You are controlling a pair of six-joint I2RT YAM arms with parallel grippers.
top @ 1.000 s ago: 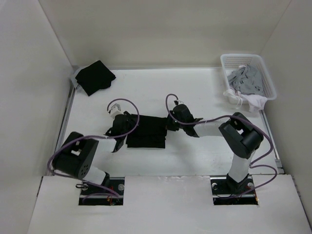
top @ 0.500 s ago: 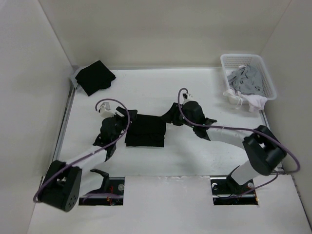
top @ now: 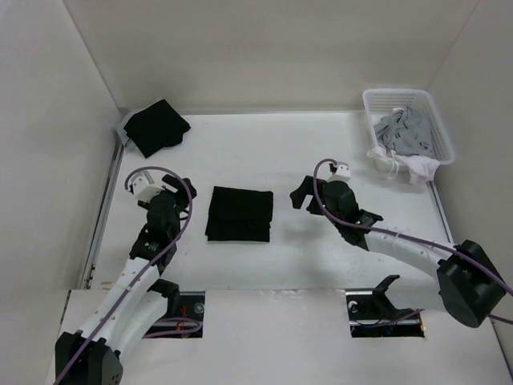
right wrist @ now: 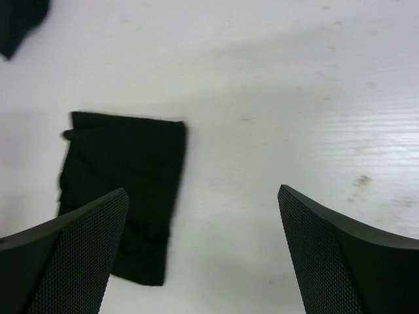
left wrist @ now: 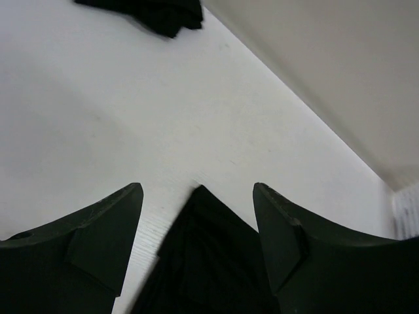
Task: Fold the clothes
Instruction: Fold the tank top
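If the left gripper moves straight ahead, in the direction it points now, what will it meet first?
Hard to say: the left gripper is raised clear of the table, but its height above it and the angle it points at are unclear, so what it would meet first can't be told.

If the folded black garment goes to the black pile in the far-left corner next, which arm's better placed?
Left, probably. The left claw, open, sits just left of the folded black garment, on the black pile's side; the right claw, also open, is on the garment's opposite side.
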